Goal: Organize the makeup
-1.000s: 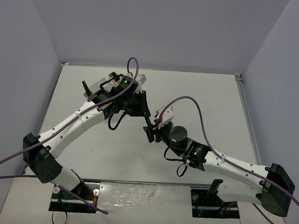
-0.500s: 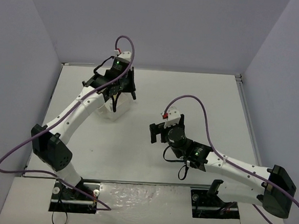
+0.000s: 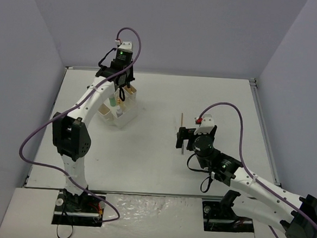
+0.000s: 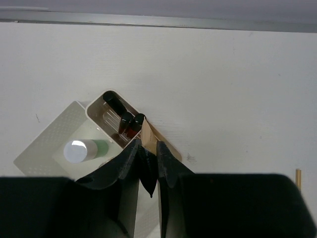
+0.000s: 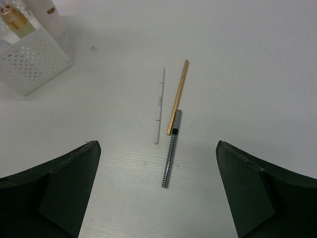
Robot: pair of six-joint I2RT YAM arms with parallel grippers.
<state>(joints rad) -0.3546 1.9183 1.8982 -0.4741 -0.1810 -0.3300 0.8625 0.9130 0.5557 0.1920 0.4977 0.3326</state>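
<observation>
One tan stick (image 4: 148,143), left fingers (image 4: 169,167), wrist-view only

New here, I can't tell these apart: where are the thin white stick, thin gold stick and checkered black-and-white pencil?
thin white stick (image 5: 160,105): right wrist view, its middle.
thin gold stick (image 5: 178,97): right wrist view, its middle.
checkered black-and-white pencil (image 5: 171,148): right wrist view, its middle.

White table (image 3: 155,168), plain lilac-grey walls (image 3: 170,27) on three sides, pale strip (image 3: 205,76) along the far edge, soft even light
</observation>
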